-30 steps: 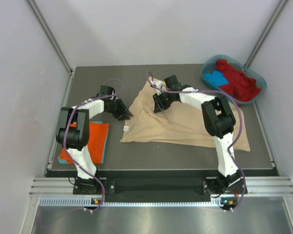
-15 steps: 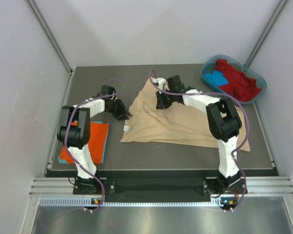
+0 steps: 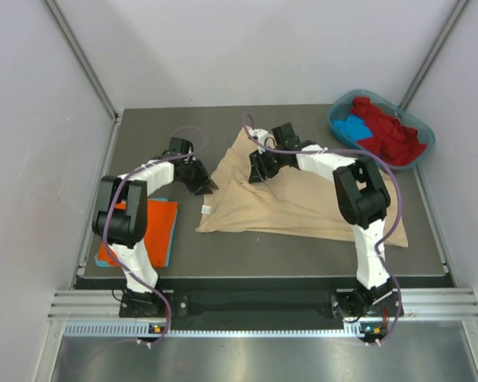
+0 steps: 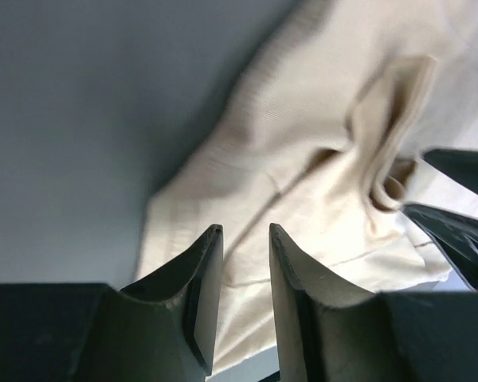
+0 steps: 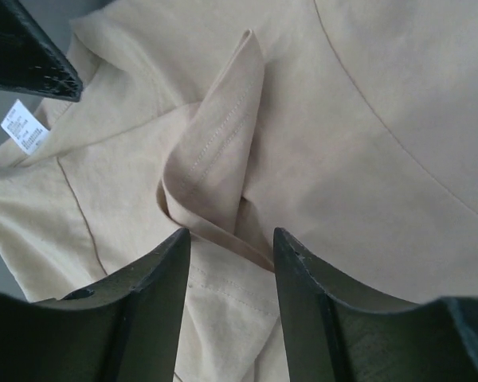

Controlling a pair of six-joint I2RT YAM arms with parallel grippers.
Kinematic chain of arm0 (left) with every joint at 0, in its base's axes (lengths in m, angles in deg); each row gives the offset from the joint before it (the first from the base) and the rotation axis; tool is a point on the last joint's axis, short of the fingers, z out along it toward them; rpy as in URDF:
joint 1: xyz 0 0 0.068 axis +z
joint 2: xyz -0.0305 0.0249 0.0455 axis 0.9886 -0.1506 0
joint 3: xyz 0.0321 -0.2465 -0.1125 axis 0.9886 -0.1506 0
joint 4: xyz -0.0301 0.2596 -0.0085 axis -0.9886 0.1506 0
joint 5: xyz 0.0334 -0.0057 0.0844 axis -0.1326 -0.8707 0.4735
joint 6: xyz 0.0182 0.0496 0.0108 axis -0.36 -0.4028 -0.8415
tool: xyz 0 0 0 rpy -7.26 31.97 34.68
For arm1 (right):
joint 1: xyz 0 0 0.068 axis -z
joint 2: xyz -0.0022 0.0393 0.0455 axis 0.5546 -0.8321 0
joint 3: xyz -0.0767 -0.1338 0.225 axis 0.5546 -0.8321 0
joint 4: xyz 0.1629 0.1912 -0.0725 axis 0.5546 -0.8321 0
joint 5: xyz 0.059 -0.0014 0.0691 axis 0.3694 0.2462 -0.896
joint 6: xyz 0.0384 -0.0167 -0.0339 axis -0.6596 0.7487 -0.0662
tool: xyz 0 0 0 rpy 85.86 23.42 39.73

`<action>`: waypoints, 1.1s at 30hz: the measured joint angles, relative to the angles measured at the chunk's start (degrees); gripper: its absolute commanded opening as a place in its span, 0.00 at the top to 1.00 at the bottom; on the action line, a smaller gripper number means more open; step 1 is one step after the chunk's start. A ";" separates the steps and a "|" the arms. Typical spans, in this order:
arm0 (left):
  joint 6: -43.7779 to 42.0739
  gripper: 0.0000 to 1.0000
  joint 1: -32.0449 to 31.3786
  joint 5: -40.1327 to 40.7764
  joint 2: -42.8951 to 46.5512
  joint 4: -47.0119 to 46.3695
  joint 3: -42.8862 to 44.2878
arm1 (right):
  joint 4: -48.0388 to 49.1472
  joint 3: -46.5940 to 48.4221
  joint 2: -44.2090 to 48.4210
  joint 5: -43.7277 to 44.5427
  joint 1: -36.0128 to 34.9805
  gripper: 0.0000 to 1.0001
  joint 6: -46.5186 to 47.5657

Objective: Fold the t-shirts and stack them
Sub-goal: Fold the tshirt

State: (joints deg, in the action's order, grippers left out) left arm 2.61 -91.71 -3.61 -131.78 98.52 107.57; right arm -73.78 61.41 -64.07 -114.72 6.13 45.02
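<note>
A beige-tan t-shirt lies spread out in the middle of the table, its white label at the left corner. My right gripper hovers open over the shirt's upper left part. A raised fold of beige cloth sits just ahead of the right gripper, with nothing between the fingers. My left gripper is at the shirt's left edge; its jaws stand narrowly open and hold nothing. An orange folded t-shirt rests on a blue one at the left. Red and blue t-shirts fill the tub.
The teal-blue oval tub stands at the back right corner. The white label shows beside the left gripper's finger in the right wrist view. Grey walls enclose the table on three sides.
The right gripper rose a little over the shirt. The left gripper barely moved. The shirt lies as before.
</note>
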 measured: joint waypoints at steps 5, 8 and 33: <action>0.35 0.67 -3.69 1.05 3.43 -0.20 -0.02 | -1.75 2.14 -2.34 -0.66 0.72 0.65 0.79; 0.66 0.67 -6.01 2.25 4.42 -1.22 -0.57 | -2.14 2.54 -2.95 -0.72 1.36 0.62 0.83; 4.00 0.69 -11.17 2.51 -0.17 -6.38 -3.85 | -2.01 2.51 -4.02 -3.19 2.60 0.58 0.87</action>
State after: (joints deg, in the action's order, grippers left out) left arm 6.61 -102.88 -1.09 -131.95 92.14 103.73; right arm -75.79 63.92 -68.09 -117.91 8.73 45.90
